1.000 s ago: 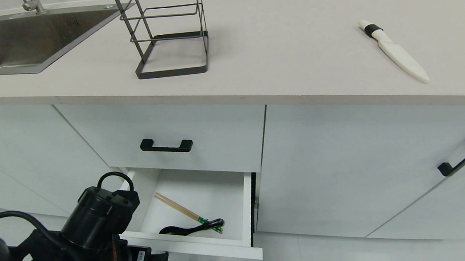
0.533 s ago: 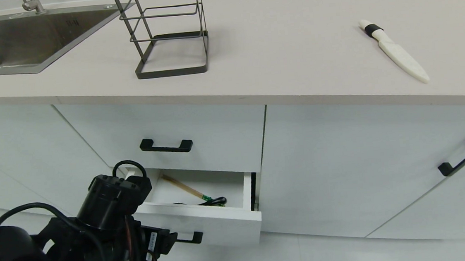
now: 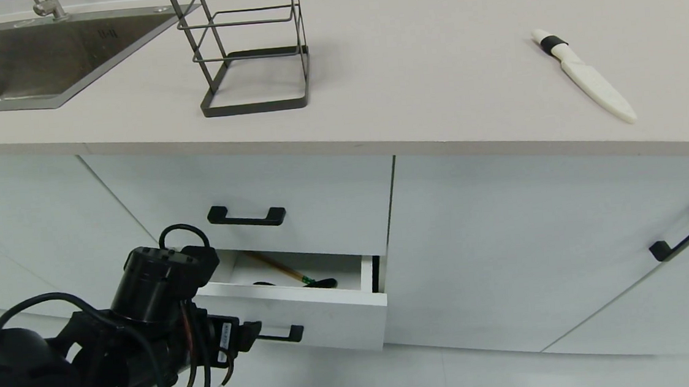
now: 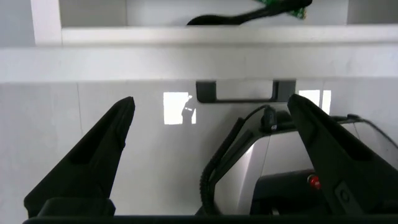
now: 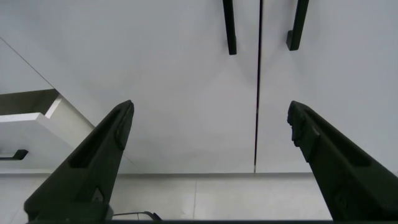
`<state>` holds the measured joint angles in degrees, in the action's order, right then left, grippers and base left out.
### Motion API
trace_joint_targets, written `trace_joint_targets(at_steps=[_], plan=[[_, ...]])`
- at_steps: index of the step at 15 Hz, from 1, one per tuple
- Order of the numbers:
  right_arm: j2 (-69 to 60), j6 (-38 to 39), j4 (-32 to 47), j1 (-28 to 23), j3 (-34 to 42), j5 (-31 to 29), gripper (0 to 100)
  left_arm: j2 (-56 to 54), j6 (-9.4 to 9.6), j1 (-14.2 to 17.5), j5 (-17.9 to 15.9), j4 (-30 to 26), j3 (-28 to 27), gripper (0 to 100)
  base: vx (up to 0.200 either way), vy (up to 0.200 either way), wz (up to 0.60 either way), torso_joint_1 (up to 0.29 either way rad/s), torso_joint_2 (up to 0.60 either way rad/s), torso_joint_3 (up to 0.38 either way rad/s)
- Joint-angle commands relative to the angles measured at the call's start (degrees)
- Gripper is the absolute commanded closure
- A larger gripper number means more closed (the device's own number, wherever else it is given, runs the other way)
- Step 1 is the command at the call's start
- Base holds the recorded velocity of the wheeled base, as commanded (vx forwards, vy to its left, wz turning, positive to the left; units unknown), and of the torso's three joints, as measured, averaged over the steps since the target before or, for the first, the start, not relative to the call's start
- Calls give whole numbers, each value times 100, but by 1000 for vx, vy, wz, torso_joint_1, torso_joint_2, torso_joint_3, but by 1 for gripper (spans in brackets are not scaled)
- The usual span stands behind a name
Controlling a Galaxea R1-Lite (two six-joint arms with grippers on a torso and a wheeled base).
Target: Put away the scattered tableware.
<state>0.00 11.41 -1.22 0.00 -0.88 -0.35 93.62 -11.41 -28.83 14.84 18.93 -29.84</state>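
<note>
Seems to be shutting the drawer (image 3: 330, 321), only slightly open. Press flat on the front beside the handle (image 4: 245, 91) with the left end effector (image 4: 211, 106), released and holding nothing, handle in line between its spread fingers. Push straight in and level to avoid skewing; ease off near the stop to spare the contents a jolt. Leave the right end effector (image 5: 211, 109) released, facing the cabinet doors. Inside the drawer, chopsticks (image 3: 280, 271) and a black spoon (image 3: 321, 283), lying together toward the right wall. Not yet stored: a white knife (image 3: 584, 76), flat on the worktop (image 3: 421, 76), well apart from rack (image 3: 247, 47) and sink (image 3: 32, 58)
</note>
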Motion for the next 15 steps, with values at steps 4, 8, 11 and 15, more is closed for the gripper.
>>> trace_joint_targets(at_steps=[4, 8, 11, 15], plan=[[9, 2, -1, 0, 0, 0, 0, 262, -19, 62, 2, 418, -39, 0, 0, 0, 0, 0, 0, 0], [9, 2, -1, 0, 0, -9, 0, 464, -54, 79, 19, 981, -57, 0, 0, 0, 0, 0, 0, 0], [9, 2, -1, 0, 0, -9, 0, 262, -45, 18, 37, 1078, 321, 0, 0, 0, 0, 0, 0, 0], [9, 2, -1, 0, 0, -9, 0, -90, -142, 299, 19, 1095, 690, 0, 0, 0, 0, 0, 0, 0]])
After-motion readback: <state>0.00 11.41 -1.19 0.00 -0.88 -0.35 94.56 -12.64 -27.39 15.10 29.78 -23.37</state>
